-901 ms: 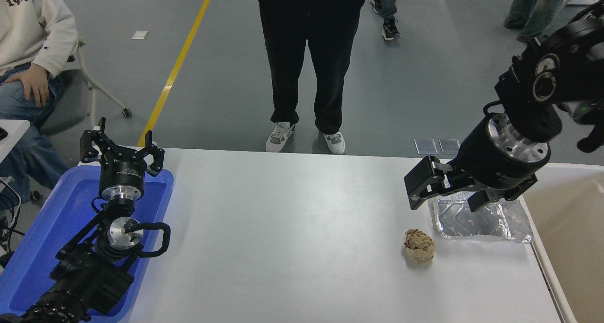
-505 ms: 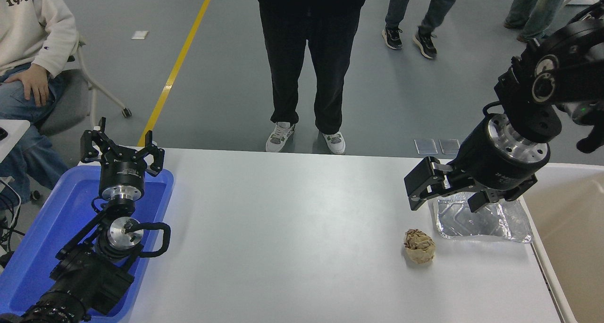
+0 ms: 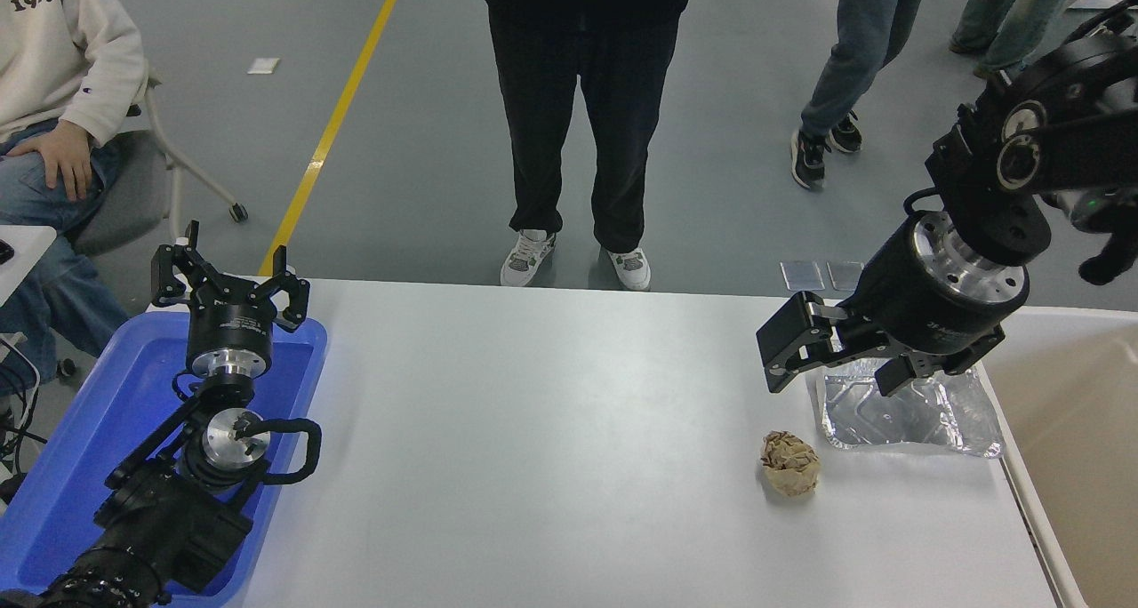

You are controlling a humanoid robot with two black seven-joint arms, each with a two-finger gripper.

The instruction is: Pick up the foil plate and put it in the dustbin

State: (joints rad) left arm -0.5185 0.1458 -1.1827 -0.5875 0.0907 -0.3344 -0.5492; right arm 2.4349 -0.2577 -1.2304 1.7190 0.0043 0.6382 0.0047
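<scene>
White table (image 3: 569, 430). Right gripper (image 3: 831, 368): fingers spread, holding nothing, above foil plate's (image 3: 916, 417) far-left corner. Plate flat, beside dustbin (image 3: 1076, 412); paper ball (image 3: 789, 463) near. Left gripper (image 3: 229, 284): spread, parked over blue tray (image 3: 62, 466).

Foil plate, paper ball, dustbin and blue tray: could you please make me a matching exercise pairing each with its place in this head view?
Things:
1. foil plate
2. paper ball
3. dustbin
4. blue tray

Places:
A. under the parked left tool, at the table's left end
B. beyond the table's right edge
C. on the table, partly beneath the open right tool
D. alone on the bare table, left of the foil

Pairs: 1-C, 2-D, 3-B, 4-A
</scene>
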